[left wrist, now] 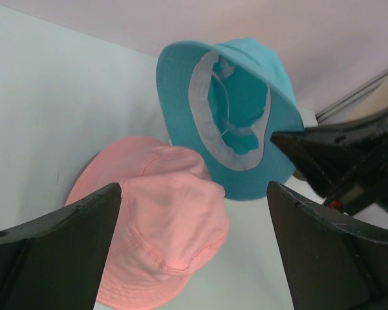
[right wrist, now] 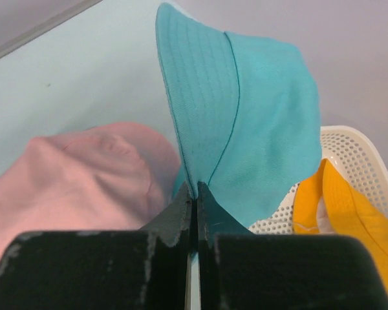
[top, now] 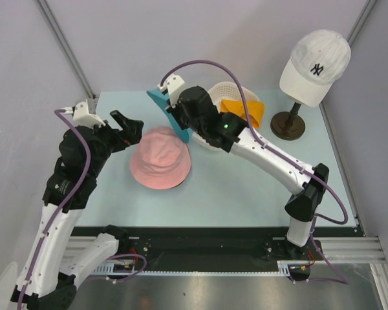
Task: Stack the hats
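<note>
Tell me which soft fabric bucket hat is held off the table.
The teal fabric bucket hat: the right end effector pinches its brim. The pink fabric bucket hat sits on a stand; the orange one sits in the white plastic basket.

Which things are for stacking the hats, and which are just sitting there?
For the job: pink hat, teal hat in the right pincer, orange hat.
Just sitting there: white cap, its stand, white basket.
</note>
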